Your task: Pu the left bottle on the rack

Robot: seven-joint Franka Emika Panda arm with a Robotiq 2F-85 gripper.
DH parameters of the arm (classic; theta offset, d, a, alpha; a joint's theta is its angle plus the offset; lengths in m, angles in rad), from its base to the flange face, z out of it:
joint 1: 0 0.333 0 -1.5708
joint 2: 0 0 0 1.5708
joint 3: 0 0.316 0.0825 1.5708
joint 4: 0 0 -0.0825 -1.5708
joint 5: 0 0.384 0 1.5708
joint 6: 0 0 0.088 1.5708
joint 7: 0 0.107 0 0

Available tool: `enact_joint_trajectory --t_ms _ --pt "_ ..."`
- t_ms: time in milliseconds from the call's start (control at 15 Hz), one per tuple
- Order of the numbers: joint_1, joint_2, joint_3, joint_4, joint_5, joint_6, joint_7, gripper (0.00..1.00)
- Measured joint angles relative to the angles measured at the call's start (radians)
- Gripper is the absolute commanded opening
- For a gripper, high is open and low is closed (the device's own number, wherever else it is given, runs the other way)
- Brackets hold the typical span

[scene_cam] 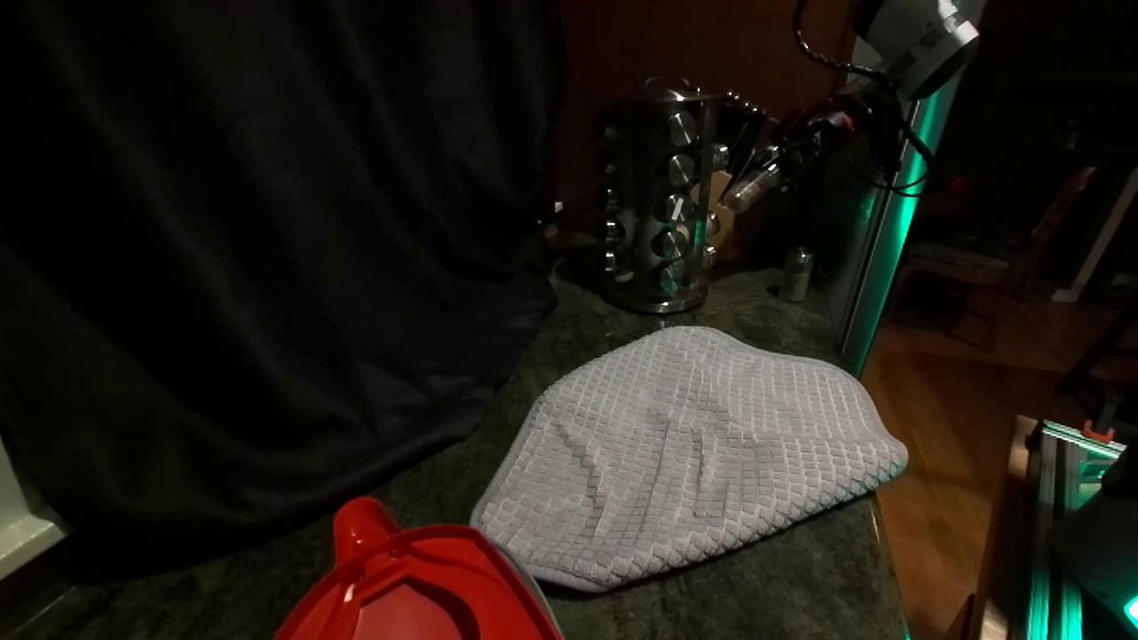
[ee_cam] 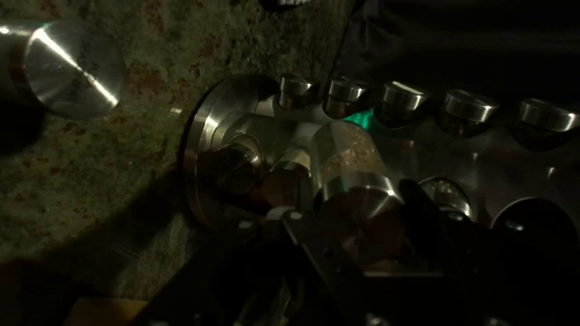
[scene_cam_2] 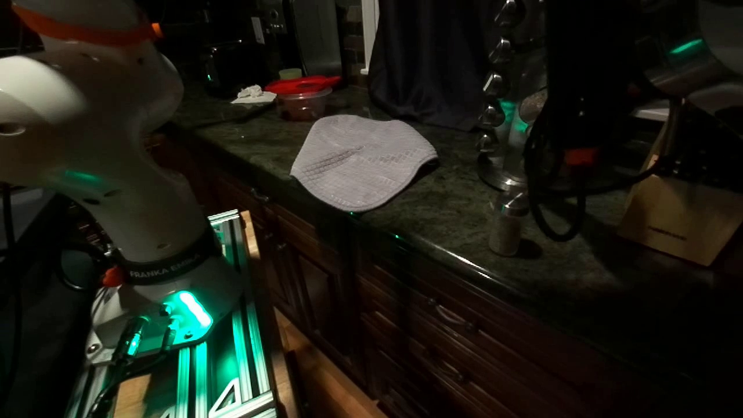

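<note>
Pincer (ee_cam: 359, 197) grips bottle (ee_cam: 349, 156) near rack (ee_cam: 204, 136), apart from jar (scene_cam_2: 505, 232) near counter edge (scene_cam_2: 458, 260).

The gripper (ee_cam: 358, 194) holds a bottle (ee_cam: 346, 151) by its capped end, clear end towards the rack (ee_cam: 432, 153) with its row of jars (ee_cam: 403, 96), while another bottle (ee_cam: 74, 70) stands apart on the counter (ee_cam: 154, 149) and dark cloth (ee_cam: 453, 40) shows beyond.

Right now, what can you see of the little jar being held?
The jar looks like clear glass, pale and grainy inside, with a shiny silver cap. The end effector grips it near the cap; it slants, glass end lower and pointing toward the tiered rack. Whether it touches the rack, I cannot tell.
</note>
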Motion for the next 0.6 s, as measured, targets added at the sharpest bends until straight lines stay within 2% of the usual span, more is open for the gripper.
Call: enact_joint_trajectory --t_ms 600 --pt "-0.026 0.054 0.005 0.021 0.064 -0.017 0.064 0.24"
